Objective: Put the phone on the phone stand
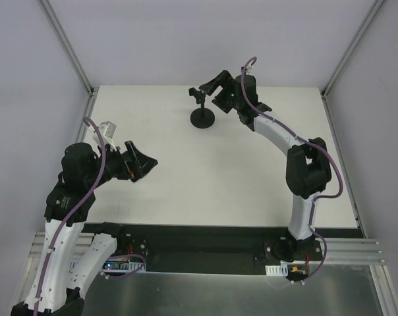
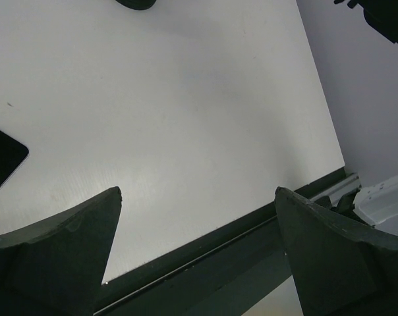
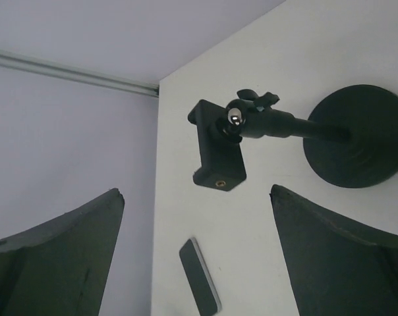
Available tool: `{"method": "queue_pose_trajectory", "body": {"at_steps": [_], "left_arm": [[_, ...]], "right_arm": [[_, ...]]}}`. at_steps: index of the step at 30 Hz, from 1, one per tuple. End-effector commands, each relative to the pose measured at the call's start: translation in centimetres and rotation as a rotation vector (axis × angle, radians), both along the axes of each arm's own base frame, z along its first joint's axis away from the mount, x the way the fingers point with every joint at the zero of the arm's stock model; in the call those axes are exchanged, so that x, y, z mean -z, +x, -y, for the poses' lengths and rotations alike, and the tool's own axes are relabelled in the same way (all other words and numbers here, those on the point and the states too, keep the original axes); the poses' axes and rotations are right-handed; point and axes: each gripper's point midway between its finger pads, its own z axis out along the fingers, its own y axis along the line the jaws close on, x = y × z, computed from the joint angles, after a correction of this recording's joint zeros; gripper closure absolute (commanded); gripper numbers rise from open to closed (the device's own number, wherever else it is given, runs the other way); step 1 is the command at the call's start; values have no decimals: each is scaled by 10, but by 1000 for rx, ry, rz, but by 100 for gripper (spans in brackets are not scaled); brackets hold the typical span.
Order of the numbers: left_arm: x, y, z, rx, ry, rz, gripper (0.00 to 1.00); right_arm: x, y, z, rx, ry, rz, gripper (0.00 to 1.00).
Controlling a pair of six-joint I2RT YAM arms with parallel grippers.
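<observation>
The phone, thin and black, lies flat on the white table near the left wall; one corner of the phone shows at the left edge of the left wrist view. From above it is hidden under the left arm. The phone stand is upright at the table's back middle, and its clamp head holds nothing. My right gripper hovers open just right of the stand's head. My left gripper is open and empty above the table's left side, with the phone off to one side of it.
Grey walls close in the table on the left, back and right. A dark rail runs along the table's near edge. The stand's disc base peeks in at the top of the left wrist view.
</observation>
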Motion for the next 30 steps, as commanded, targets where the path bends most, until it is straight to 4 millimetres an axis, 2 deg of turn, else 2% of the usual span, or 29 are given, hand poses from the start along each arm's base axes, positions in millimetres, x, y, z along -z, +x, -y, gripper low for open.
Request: {"method": "queue_pose_trajectory", "body": {"at_steps": [1,3,4,5,6,13,14,19,22,23,24,25,26,27,28,29,30], "left_arm": [[2,-6,-8,-12,60,13,1],[1,-5,-8,-16,62,13,1],[4,-3,-8,-16,64,-1,1],[3,-2,-8,-16,64,-3,1],[3,-1,-7,-14,63,-8,1],[5,6,-6,-20,59,-37,1],[5,6,-6,-21,57,-41,1],[4,10,-4,-18,52,-53,1],[3,13,-3,-20,47,-60,1],[2,13,-3,-20,46,-58,1],[1,13,-3,-23,42,-56,1],[2,15,-3,-25,40,-57,1],[3,16,-3,-30,41,-59,1],[4,17,-3,-34,37,-65,1],[4,19,-3,-35,37,-68,1],[4,22,-3,-40,36,-66,1],[7,26,-1,-41,34,-83,1]], "right_arm": [[-36,18,-29,12,223,-5,4],[-21,23,-38,9,242,-37,3],[-26,26,-42,6,262,-40,2],[-21,27,-46,-1,263,-51,1],[-11,30,-48,-2,264,-71,4],[6,42,-59,-12,340,-111,25],[3,44,-59,-14,357,-100,33],[13,47,-56,-52,349,-91,50],[16,48,-48,-88,377,-89,80],[3,44,-45,-132,399,-64,92],[-2,40,-42,-152,404,-53,97],[6,32,-38,-164,397,-72,99],[-19,21,-29,-198,409,-28,99],[-24,12,-24,-218,405,-21,99],[-9,-2,-18,-225,393,-63,99],[-32,-20,-7,-258,400,-32,99],[-32,-32,-1,-270,394,-38,99]]}}
